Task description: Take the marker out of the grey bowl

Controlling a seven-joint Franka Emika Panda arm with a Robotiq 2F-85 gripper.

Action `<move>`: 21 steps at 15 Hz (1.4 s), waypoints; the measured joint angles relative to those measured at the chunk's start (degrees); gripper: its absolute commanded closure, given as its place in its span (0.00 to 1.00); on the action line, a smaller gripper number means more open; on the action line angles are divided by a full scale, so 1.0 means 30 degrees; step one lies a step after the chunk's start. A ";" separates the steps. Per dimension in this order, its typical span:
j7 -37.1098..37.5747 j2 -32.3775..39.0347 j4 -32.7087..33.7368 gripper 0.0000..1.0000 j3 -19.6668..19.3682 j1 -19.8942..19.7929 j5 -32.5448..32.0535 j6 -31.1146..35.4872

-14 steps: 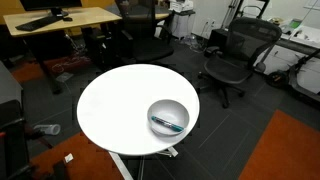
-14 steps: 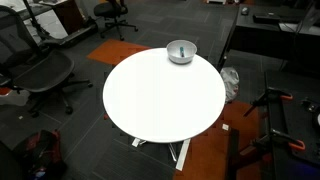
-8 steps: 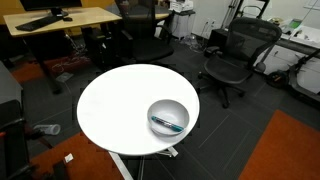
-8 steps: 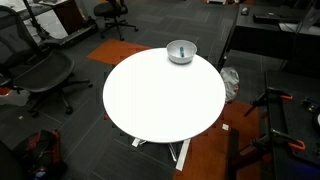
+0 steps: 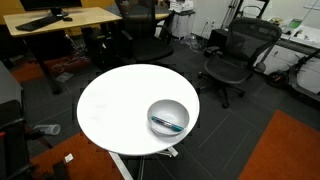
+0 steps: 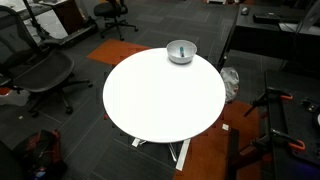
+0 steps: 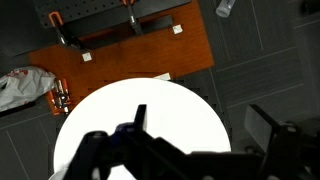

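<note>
Round white table point(image 5: 105, 105) in both exterior views, the grey bowl point(image 5: 168, 117) standing on it close to the rim. The marker point(image 5: 167, 124) lies inside the bowl, slanted across its bottom. An office chair point(image 5: 236, 55) stands beyond the table. Wrist view: the gripper point(image 7: 200, 120), dark and blurred, above the table top, its jaws spread apart with only white table between them
</note>
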 measured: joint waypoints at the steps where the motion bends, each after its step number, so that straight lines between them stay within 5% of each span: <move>1: 0.0000 0.0097 0.0010 0.00 -0.0224 -0.0155 -0.0113 0.0331; 9: 0.0487 0.1696 0.0024 0.00 -0.2030 -0.2007 -0.2362 0.5257; 21: 0.5279 0.6234 0.0241 0.00 -0.4403 -0.3025 -0.4933 1.1261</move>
